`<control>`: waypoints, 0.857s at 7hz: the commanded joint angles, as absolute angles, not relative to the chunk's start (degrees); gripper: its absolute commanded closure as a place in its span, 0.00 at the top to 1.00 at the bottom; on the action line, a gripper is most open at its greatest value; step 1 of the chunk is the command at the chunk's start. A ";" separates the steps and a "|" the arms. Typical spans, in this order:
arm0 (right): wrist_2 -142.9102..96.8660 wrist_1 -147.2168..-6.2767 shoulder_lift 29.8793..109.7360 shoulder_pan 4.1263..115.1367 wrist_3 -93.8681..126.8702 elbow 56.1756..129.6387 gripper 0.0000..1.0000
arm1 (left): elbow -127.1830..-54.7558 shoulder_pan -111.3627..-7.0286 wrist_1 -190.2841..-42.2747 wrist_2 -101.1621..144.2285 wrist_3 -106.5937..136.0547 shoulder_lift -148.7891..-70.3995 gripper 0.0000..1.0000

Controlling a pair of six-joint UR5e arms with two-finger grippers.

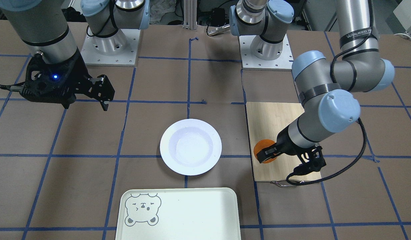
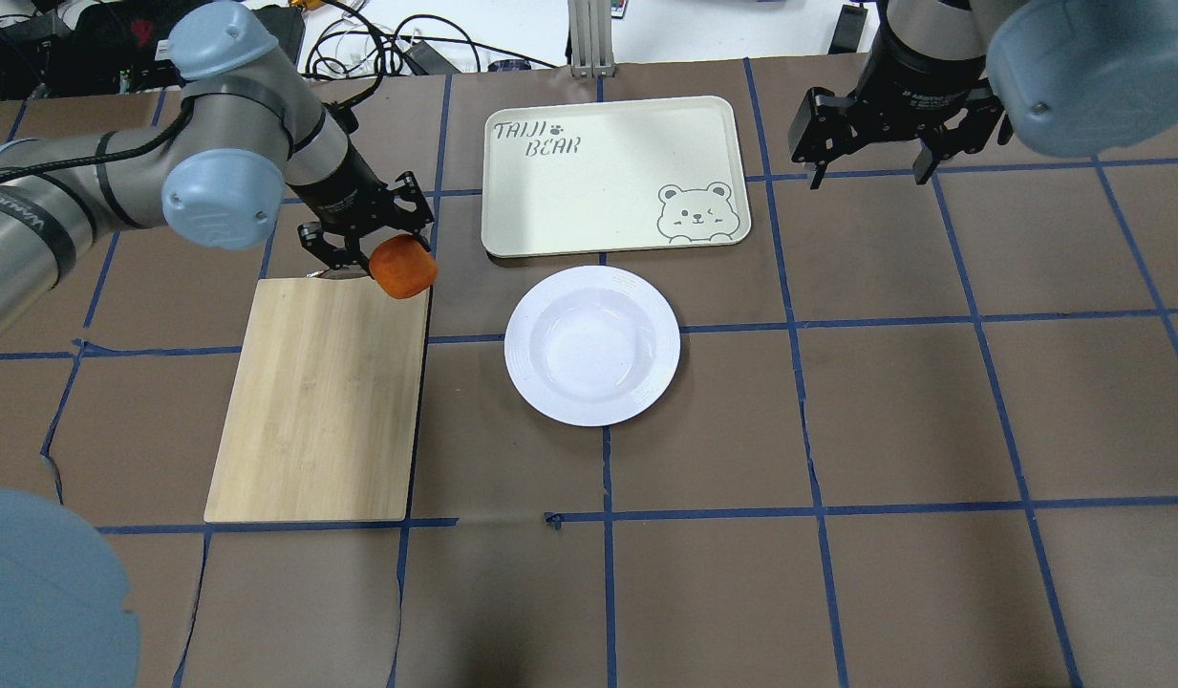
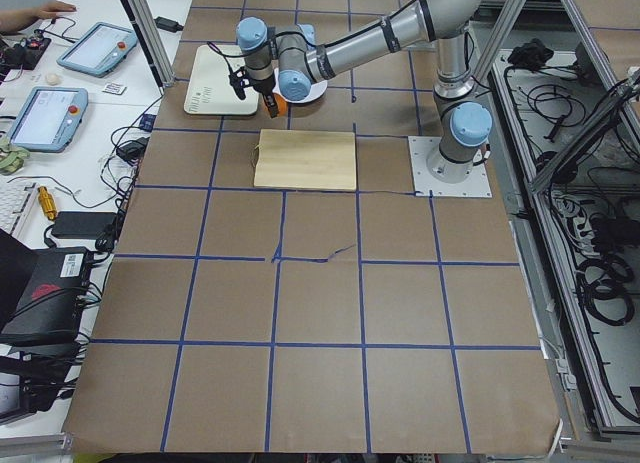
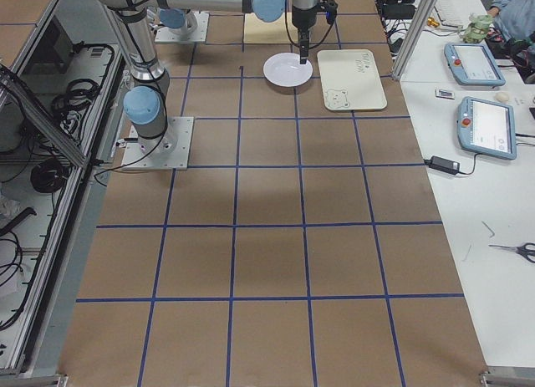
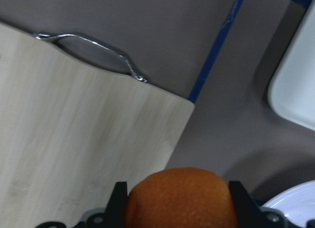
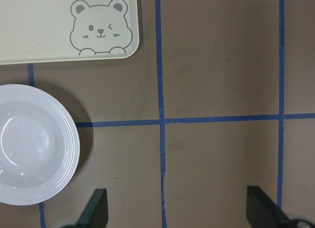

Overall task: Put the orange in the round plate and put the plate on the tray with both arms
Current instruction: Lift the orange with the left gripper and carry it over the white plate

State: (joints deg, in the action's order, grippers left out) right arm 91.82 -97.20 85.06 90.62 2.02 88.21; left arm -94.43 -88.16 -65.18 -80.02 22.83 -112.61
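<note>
My left gripper [image 2: 380,250] is shut on the orange [image 2: 403,267], a small dimpled bright-orange fruit, and holds it just above the far right corner of the wooden cutting board [image 2: 321,401]. In the left wrist view the orange [image 5: 179,198] sits between both black fingers [image 5: 118,201]. The white round plate [image 2: 592,345] lies empty at the table's middle, to the orange's right. The cream tray [image 2: 608,172] with the bear face lies just beyond the plate. My right gripper [image 2: 870,174] hangs open and empty above the table, right of the tray.
The cutting board has a metal handle [image 5: 93,43] at its far end. Brown paper with blue tape lines covers the table [image 2: 837,430]. Both arm bases [image 1: 110,43] stand at the robot's edge. Tablets and cables lie on side benches.
</note>
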 commanded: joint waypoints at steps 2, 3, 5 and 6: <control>91.85 -97.21 85.08 90.62 2.02 88.24 1.00 | -94.74 -96.13 -61.35 -75.69 36.60 -115.83 0.00; 91.85 -97.21 85.08 90.62 2.02 88.24 1.00 | -94.83 -97.89 -61.09 -75.50 37.78 -116.19 0.00; 91.85 -97.21 84.99 90.62 2.02 88.33 1.00 | -94.83 -101.06 -61.00 -75.15 40.08 -116.28 0.03; 91.85 -97.21 84.99 90.53 1.85 88.33 1.00 | -94.83 -101.60 -61.00 -75.15 39.99 -116.28 0.11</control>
